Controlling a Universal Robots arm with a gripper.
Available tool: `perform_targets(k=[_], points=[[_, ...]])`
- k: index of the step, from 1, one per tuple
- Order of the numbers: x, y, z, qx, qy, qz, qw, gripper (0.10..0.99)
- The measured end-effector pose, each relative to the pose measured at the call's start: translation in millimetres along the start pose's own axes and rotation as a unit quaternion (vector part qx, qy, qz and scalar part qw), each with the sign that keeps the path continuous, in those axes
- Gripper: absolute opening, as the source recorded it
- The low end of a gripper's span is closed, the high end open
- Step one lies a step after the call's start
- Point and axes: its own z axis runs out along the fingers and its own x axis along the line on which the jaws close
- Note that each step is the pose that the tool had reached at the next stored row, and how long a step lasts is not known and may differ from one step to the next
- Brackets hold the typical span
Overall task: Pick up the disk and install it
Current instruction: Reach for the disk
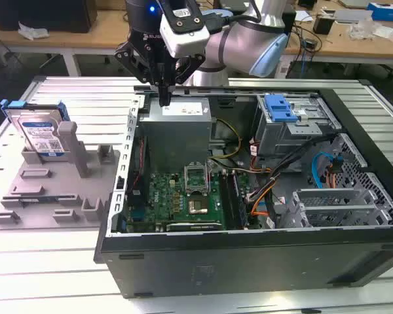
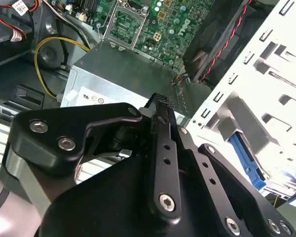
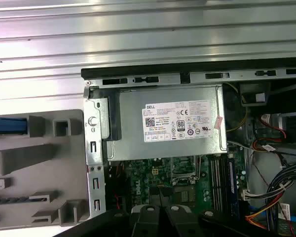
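Exterior view: I see the hand [image 1: 164, 98] closed on nothing, its tips just above the power supply [image 1: 183, 131] at upper centre, inside the open case [image 1: 249, 255]. The blue-framed disk [image 1: 42, 134] stands on edge in the grey rack [image 1: 52, 196] at far left, well apart from the hand. In the first wrist view the power supply carries a white printed sticker [image 3: 180, 121].

Bright even light, blown-out glare on metal panel [image 2: 286, 44], soft shadows

Silver-grey arm [image 1: 249, 33] with blue joint caps, white wrist box [image 1: 183, 29]; black gripper [image 1: 164, 98] studded with silver screws, seemingly a blue light [image 1: 150, 8] at frame top.
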Motion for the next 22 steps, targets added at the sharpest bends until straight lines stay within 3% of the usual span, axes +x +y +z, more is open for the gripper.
perform_targets(k=[11,22], points=[[0.5,0.0,0.0,-0.0001,0.0000,0.000,1.0000,0.106],[35.7,0.9,-0.8,0.0000,0.0000,0.001,1.0000,0.106]])
